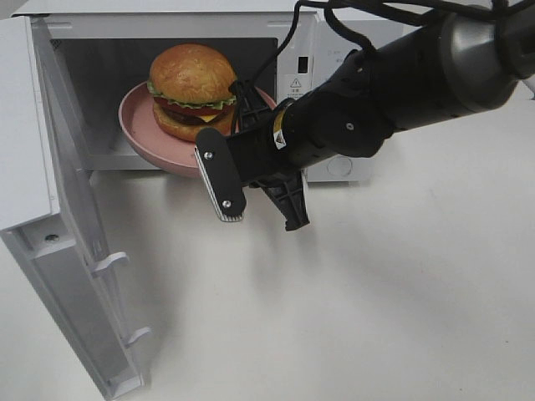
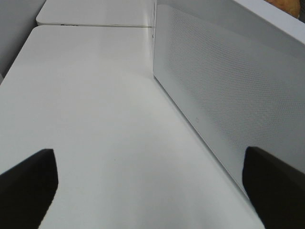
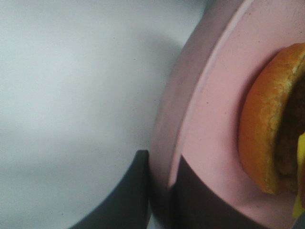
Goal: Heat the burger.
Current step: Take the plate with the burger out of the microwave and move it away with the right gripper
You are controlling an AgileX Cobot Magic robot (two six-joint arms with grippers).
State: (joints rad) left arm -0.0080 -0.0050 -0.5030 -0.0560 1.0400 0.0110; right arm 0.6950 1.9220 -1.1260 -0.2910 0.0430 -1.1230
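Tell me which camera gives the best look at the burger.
The exterior high view: it shows the whole burger on the pink plate in the open microwave. The right wrist view catches only part of the burger, very close. The left wrist view shows at most a tiny brown sliver at its edge.

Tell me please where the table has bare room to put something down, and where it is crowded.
The table is bare in front of the microwave, right of the open door and under the right arm. The left wrist view shows another bare stretch beside the microwave's wall. The doorway is crowded: the right hand is shut on the pink plate carrying the burger.
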